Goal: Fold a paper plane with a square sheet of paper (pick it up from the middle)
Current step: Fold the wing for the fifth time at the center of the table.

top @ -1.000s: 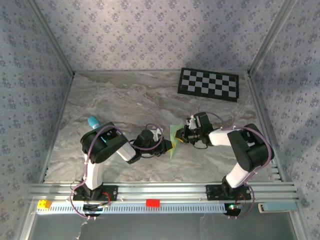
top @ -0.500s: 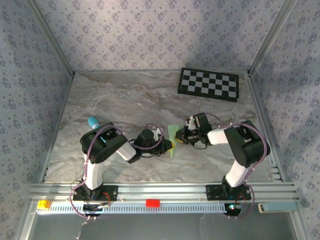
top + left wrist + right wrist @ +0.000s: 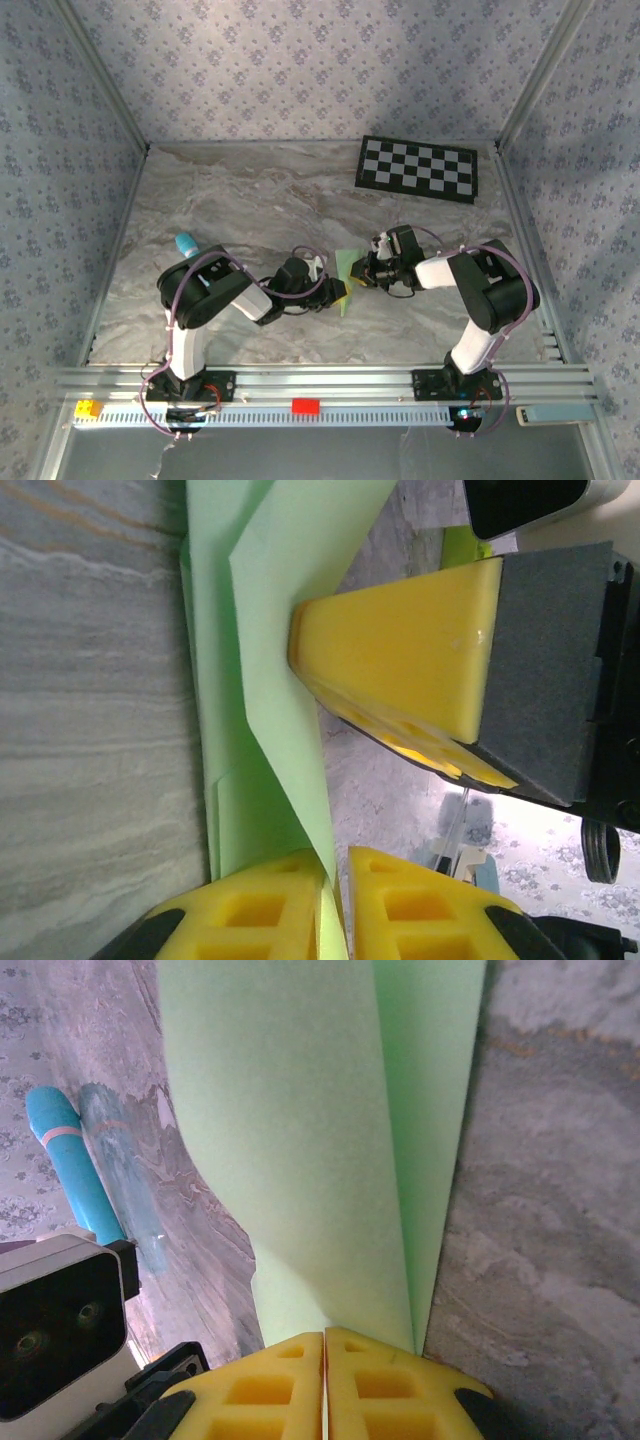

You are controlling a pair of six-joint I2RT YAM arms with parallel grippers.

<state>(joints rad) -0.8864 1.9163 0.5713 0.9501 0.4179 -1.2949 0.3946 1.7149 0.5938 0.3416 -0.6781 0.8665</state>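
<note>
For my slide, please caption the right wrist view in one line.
The right tool shut on folded green paper over marble table, blue stick at left.

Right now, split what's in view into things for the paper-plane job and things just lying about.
For the job: green paper, left claw, right claw, only the right pinching it.
Lying about: checkerboard, blue stick, yellow block, red block.
</note>
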